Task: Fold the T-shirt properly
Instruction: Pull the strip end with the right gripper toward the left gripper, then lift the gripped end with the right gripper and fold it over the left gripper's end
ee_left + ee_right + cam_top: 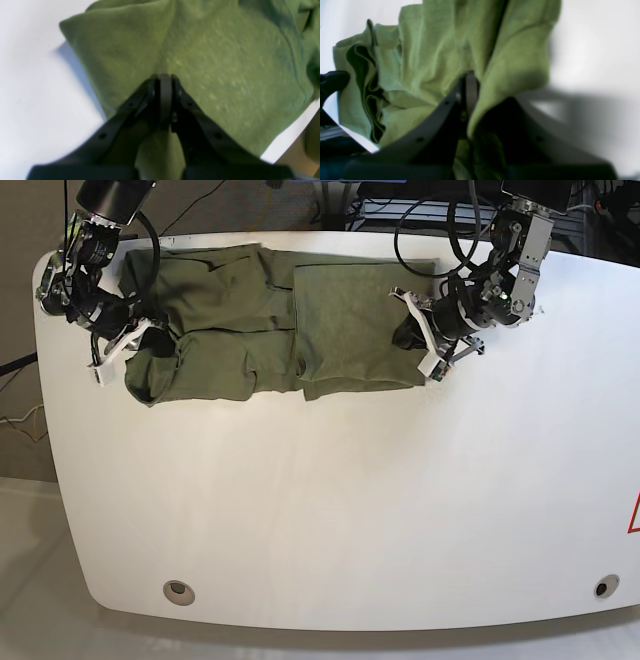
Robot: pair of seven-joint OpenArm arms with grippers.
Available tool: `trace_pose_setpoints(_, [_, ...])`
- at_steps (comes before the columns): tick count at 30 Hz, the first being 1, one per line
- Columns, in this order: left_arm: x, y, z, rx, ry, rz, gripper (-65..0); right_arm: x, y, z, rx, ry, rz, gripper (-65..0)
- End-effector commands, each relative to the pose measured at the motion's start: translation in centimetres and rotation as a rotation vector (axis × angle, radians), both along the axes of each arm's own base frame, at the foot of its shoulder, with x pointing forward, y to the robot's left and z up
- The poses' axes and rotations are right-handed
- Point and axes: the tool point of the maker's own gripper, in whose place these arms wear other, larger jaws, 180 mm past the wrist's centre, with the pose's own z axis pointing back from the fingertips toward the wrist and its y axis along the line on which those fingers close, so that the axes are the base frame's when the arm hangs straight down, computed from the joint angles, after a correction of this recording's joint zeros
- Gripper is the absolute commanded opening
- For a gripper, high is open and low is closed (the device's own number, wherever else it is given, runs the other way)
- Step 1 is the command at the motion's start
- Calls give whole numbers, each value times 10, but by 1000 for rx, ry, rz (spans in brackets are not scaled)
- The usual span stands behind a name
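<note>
Between your two grippers the T-shirt (270,320) stretches lengthwise along the table's (330,510) far edge. The right gripper pinches one end and the left gripper (425,335) is shut over the other, equally near.

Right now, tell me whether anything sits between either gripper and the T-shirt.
Nothing does. The right gripper has its jaws pinched shut on the T-shirt at one end, cloth directly in the grip; the left gripper is shut empty over the opposite end.
</note>
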Motion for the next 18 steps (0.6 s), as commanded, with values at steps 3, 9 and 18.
trace_pose_setpoints(3, [6,2,11,2,-40,-3,-650,22,19,41,-33,-154,88,-650])
trace_pose_setpoints(9, [3,7,1,9,-8,12,-650,25,52,77,-83,-270,207,-650])
trace_pose_setpoints(18, [-1,10,-7,16,15,17,-650,17,116,103,-32,-362,349,-650])
